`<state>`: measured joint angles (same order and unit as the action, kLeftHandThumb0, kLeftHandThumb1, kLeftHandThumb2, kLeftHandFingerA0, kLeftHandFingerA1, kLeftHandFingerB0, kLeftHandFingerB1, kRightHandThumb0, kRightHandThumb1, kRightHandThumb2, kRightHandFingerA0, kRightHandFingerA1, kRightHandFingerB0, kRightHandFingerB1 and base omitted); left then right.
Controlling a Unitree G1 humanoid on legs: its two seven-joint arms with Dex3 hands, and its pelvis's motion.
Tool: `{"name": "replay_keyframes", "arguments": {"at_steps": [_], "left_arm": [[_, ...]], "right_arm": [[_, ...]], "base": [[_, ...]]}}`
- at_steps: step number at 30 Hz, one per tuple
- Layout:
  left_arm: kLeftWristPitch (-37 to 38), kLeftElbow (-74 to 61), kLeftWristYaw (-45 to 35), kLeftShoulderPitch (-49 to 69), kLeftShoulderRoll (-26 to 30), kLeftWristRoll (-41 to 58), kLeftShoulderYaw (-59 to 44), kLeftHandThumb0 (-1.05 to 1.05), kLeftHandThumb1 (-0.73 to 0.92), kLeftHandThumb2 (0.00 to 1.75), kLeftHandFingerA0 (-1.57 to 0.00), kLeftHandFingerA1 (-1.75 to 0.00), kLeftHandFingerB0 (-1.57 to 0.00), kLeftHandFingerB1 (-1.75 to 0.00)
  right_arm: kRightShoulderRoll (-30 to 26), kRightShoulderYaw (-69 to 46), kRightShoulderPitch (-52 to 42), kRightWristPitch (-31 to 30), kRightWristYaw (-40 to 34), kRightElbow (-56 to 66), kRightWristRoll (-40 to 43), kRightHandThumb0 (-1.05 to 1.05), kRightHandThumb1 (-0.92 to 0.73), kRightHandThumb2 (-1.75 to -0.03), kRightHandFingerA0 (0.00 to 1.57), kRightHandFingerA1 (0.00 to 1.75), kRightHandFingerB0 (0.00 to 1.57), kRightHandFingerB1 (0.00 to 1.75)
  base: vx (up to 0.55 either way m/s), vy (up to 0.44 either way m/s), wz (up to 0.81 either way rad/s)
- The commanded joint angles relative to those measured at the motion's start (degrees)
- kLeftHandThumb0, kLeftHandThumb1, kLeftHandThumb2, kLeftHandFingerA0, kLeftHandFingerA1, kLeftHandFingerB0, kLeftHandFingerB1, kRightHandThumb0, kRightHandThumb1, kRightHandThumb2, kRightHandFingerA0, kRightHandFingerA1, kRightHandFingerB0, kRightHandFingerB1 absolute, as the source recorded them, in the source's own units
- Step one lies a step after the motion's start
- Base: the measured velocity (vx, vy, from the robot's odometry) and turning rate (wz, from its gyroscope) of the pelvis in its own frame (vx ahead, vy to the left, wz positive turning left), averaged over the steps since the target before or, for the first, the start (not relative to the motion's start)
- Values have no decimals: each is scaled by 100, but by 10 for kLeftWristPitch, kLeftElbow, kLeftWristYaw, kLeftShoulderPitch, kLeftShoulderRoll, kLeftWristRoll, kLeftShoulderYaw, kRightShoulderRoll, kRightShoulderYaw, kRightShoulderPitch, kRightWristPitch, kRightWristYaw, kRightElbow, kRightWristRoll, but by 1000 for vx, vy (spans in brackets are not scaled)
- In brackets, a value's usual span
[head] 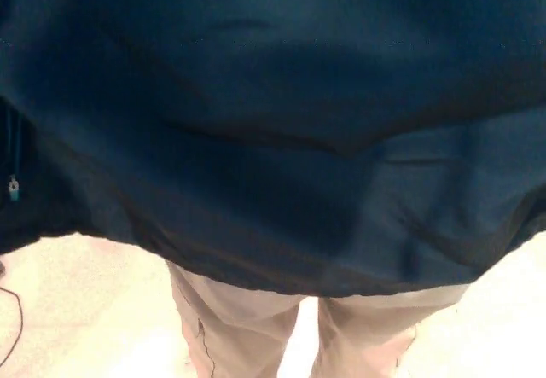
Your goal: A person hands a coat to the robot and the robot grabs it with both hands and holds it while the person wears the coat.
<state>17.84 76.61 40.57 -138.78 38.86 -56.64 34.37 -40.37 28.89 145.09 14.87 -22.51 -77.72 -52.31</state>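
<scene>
A dark blue coat [273,122] fills most of the head view, very close to the camera, with its hem running across the lower part of the picture. Below the hem a person's legs in light beige trousers [247,327] show. A small zip pull [13,187] hangs at the coat's left edge. Neither of my hands shows; the coat hides whatever lies behind it.
Pale floor [77,310] shows at the lower left and lower right. A thin black cable [13,327] lies on the floor at the far left edge.
</scene>
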Motion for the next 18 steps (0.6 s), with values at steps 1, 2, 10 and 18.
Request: {"name": "replay_keyframes", "arguments": {"at_steps": [1, 2, 10, 18], "left_arm": [[-35, 12, 6, 0, 37, 4, -10, -47, 77, 68, -103, -175, -72, -168], [-33, 12, 4, 0, 38, 5, -10, -47, 77, 68, -103, -175, -72, -168], [-27, 11, 2, -1, 38, 4, -12, -45, 76, 68, -105, -175, -72, -168], [-10, 9, 6, 7, 39, 21, -32, -66, 86, 67, -70, -129, -61, -91]], "right_arm": [[-25, -7, 12, -48, -10, -3, 3, -49, -81, -69, 108, 165, 83, 155], [-25, -6, 12, -50, -10, -3, 2, -49, -81, -69, 108, 165, 83, 155], [-25, -9, 10, -51, -12, -2, 3, -49, -80, -69, 101, 173, 80, 159], [-23, -21, 10, -54, -6, -2, 16, -56, -65, -109, 118, 128, 78, 101]], "base": [[0, 0, 0], [0, 0, 0], [0, 0, 0], [0, 0, 0]]}}
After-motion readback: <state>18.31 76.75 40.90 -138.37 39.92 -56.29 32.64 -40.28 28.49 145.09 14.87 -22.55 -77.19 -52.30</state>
